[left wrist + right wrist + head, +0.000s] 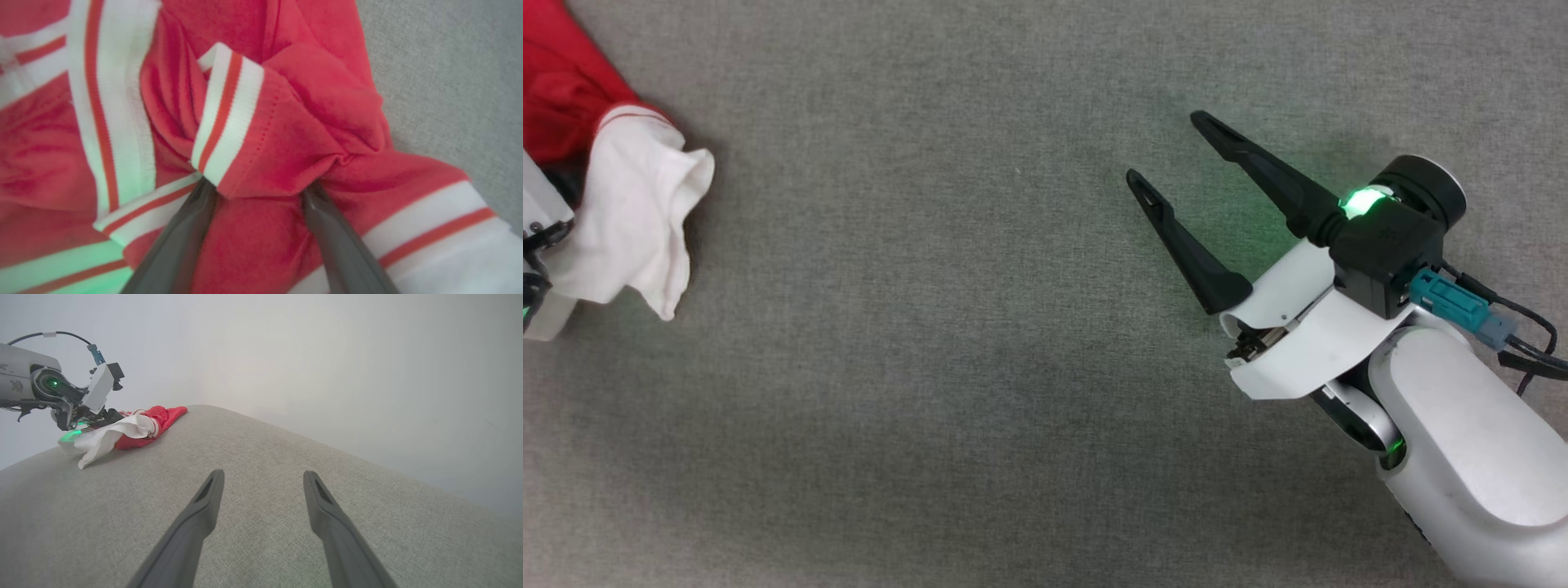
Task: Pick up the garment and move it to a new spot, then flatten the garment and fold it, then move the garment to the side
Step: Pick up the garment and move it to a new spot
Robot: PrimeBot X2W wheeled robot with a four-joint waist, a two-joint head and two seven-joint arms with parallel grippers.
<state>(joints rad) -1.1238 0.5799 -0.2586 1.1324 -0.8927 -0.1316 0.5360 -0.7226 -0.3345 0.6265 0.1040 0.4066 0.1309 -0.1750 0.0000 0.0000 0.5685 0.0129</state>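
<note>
The garment (629,204), a red jersey with a white sleeve, lies bunched at the far left edge of the head view. Up close, the garment (286,134) shows crumpled red folds crossed by white-and-red striped trim. My left gripper (259,188) is open, its two fingers wide apart and their tips buried under a bunched red fold. My right gripper (1164,147) hovers open and empty over bare cloth at the right, far from the garment. From the right wrist, the garment (135,428) sits far off to the left beneath my left arm (61,392), beyond the right gripper (263,473).
A grey woven cloth surface (931,367) covers the whole work area between the garment and my right arm. Its far edge (286,433) shows against a pale wall in the right wrist view.
</note>
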